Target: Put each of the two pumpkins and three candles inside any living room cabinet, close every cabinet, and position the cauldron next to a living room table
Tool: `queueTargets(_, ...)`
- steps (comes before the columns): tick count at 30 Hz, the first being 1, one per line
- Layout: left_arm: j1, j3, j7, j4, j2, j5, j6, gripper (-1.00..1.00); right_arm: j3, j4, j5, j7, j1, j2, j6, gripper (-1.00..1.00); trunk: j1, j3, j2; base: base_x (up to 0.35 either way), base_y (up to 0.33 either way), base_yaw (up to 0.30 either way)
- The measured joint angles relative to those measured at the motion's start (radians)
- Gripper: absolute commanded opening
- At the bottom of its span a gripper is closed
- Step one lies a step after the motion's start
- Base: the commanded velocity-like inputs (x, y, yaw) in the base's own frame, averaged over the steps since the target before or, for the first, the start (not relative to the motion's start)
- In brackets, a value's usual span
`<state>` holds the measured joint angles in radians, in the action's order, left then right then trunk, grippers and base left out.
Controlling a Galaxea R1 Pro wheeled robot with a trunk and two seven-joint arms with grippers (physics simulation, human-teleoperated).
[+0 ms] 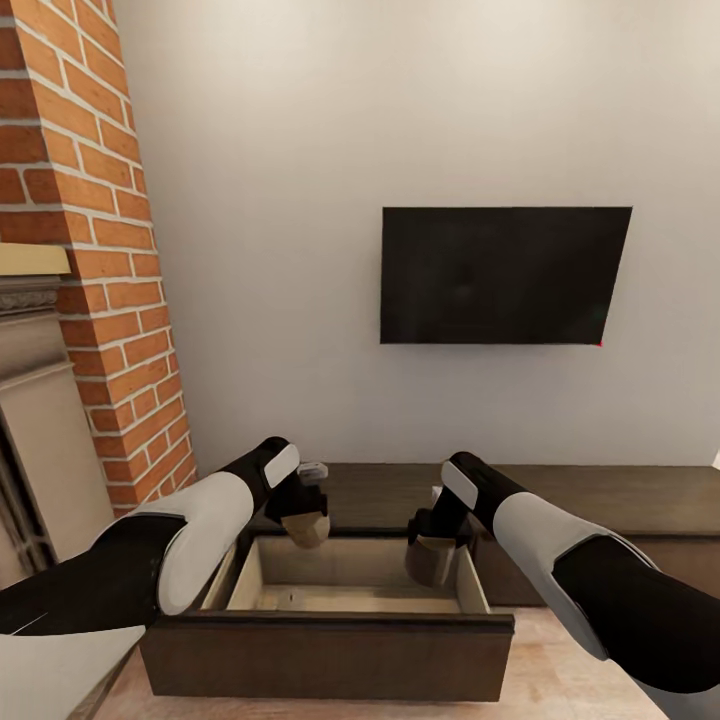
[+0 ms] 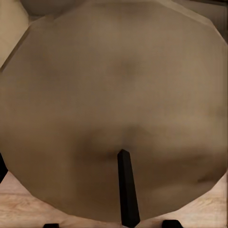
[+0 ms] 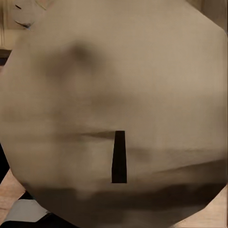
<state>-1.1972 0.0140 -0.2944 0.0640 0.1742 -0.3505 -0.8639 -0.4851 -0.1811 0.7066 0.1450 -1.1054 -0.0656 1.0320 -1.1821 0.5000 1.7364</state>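
The cabinet (image 1: 610,500) runs low and dark brown along the wall, and one drawer (image 1: 330,650) is pulled out with its pale inside showing. My left gripper (image 1: 306,522) is shut on a tan candle (image 1: 306,530) above the drawer's back left corner. My right gripper (image 1: 434,548) is shut on another candle (image 1: 432,562), held over the drawer's right side. In the left wrist view the candle's pale top (image 2: 114,95) with its dark wick (image 2: 127,185) sits very close. The right wrist view has the other candle (image 3: 114,85) and its wick (image 3: 119,156) just as near. Pumpkins, cauldron and table are out of view.
A red brick chimney (image 1: 90,250) with a fireplace surround (image 1: 35,440) stands at the left, close to my left arm. A black television (image 1: 500,275) hangs on the white wall above the cabinet. Light wood floor (image 1: 570,680) lies beside the drawer front.
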Motion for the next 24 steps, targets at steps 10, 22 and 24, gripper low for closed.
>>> queueTargets(10, 0.001, 0.001, 0.116, -0.045, 0.000, 0.000, 0.033, -1.00, 0.001, 0.000, 0.004, -0.001, 0.001, -0.001, -0.076, -1.00, 0.000, 0.000, 0.000, 0.009, -0.009, 0.000)
queueTargets(22, 0.002, -0.002, 0.196, -0.081, 0.000, 0.264, 0.186, -1.00, -0.006, 0.006, 0.005, -0.001, 0.007, -0.020, -0.144, -1.00, 0.000, 0.000, 0.000, 0.000, 0.000, 0.000)
queueTargets(24, 0.002, -0.002, 0.196, -0.082, 0.000, 0.264, 0.199, -1.00, -0.006, 0.006, 0.005, -0.002, 0.007, -0.020, -0.145, -1.00, 0.000, 0.000, 0.000, 0.000, 0.000, 0.000)
